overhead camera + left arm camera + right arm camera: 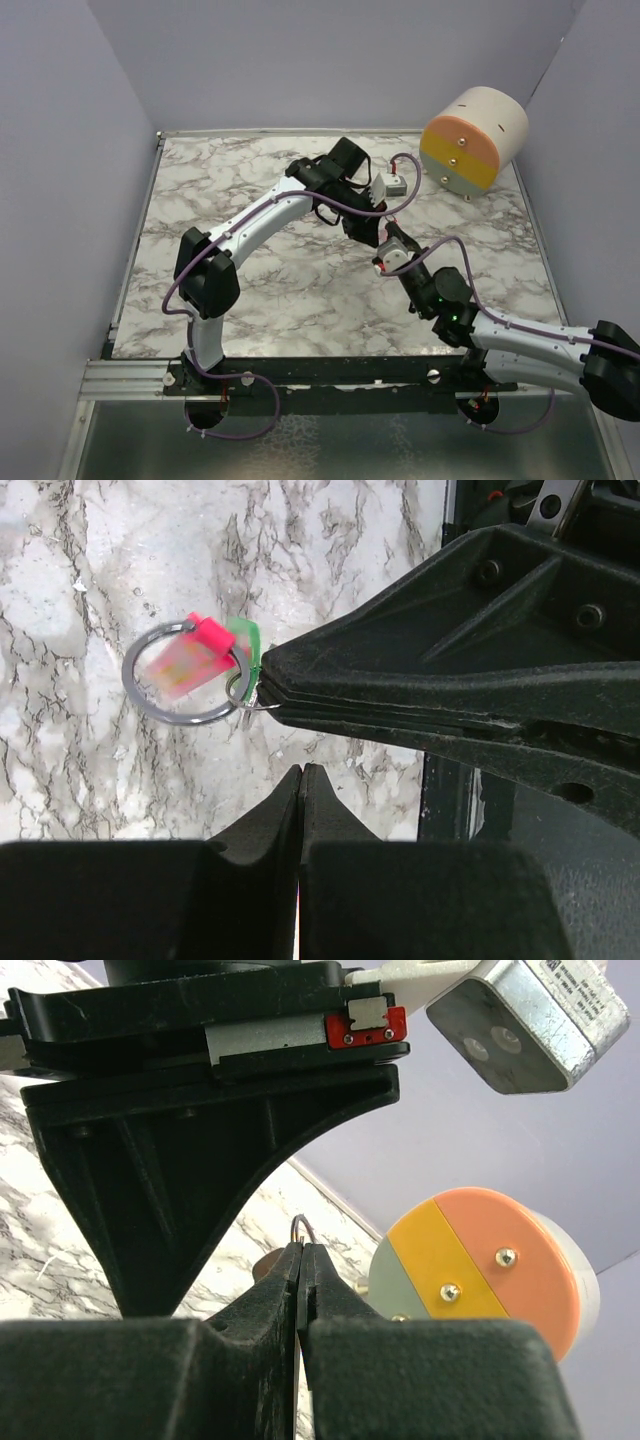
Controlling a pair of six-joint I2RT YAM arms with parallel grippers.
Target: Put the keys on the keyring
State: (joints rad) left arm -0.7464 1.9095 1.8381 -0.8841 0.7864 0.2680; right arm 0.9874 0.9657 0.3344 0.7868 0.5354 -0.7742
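Note:
In the left wrist view the metal keyring (150, 702) hangs above the marble table (90, 570). A pink-red key (192, 660), blurred, and a green key (245, 637) lie across the ring. My right gripper (266, 686) reaches in from the right, shut on a small wire loop (238, 697) joined to the keyring. That loop (306, 1226) pokes out above the right gripper (302, 1250) in its own view. My left gripper (302, 770) is shut and empty, just below the ring. From above, the left gripper (372, 238) and right gripper (388, 236) meet mid-table and hide the keys.
A cream cylinder (475, 140) with an orange, yellow and grey end face (480, 1260) lies at the table's back right corner. Grey walls close in the left, back and right sides. The left wrist's grey camera box (530, 1020) hangs above the right gripper.

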